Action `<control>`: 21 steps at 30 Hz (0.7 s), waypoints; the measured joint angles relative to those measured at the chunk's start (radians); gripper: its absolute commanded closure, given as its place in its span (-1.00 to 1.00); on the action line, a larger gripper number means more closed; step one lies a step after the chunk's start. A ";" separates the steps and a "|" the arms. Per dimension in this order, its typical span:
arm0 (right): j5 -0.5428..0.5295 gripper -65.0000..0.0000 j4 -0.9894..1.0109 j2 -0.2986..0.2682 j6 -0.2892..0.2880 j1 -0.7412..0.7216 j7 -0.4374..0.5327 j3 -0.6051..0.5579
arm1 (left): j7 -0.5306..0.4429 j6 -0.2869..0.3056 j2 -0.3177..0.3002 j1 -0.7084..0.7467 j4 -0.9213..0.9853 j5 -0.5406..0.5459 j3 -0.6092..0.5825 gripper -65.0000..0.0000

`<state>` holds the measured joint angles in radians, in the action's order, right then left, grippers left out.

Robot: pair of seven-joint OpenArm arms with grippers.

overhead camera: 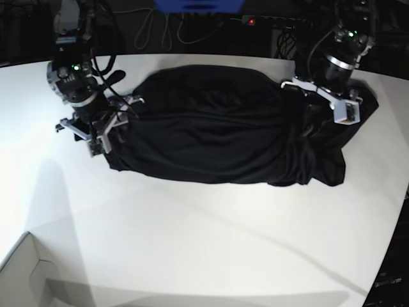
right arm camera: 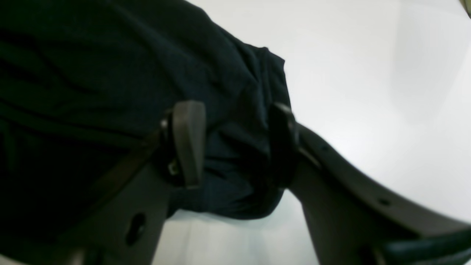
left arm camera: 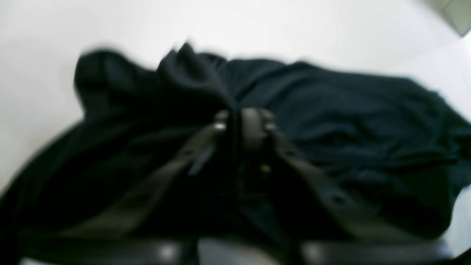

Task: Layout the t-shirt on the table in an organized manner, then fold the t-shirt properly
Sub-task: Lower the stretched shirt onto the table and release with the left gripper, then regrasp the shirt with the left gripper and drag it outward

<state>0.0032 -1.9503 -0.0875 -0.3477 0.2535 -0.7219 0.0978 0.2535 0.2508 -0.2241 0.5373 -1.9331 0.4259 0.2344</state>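
The black t-shirt [overhead camera: 211,128] lies stretched sideways across the back half of the white table [overhead camera: 192,230], wrinkled and bunched at its right end. My right gripper [overhead camera: 105,137] is at the shirt's left end. In the right wrist view this gripper [right arm camera: 235,147] stands open, and a loose fold of the shirt [right arm camera: 92,73] lies between its fingers over the table [right arm camera: 368,73]. My left gripper [overhead camera: 316,109] is over the bunched right end. In the blurred left wrist view its fingertips [left arm camera: 239,121] are close together high above the table, and I cannot tell whether they pinch cloth.
A white cardboard box corner [overhead camera: 25,275] pokes in at the front left. Cables and a power strip with a red light [overhead camera: 249,20] run behind the table. The table's curved edge [overhead camera: 396,243] falls away at the right.
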 measured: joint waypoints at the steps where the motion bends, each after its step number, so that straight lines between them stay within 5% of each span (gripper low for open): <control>1: 0.000 0.13 0.000 0.000 0.000 -0.001 0.000 0.000 | 0.000 0.000 0.000 0.000 -0.006 0.003 0.001 0.29; 5: 0.000 0.13 0.000 0.000 0.000 -0.001 0.000 0.000 | 0.008 0.054 0.000 0.001 -0.018 -0.003 0.002 -0.15; 9: 0.000 0.13 0.000 0.000 0.000 -0.001 0.000 0.000 | 0.011 0.127 0.007 -0.045 -0.023 -0.002 0.023 -0.18; 15: 0.000 0.13 0.000 -0.001 0.000 -0.001 0.000 0.002 | 0.007 0.115 0.036 -0.298 0.204 -0.006 0.050 -0.18; 21: 0.000 0.13 0.001 -0.001 0.000 -0.001 0.000 0.002 | 0.011 0.006 0.027 -0.464 0.447 -0.005 0.049 -0.19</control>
<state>0.0036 -1.9495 -0.0887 -0.3477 0.2523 -0.7223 0.0998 0.2642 0.2573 -0.1967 0.0731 -1.4864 0.4206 0.2836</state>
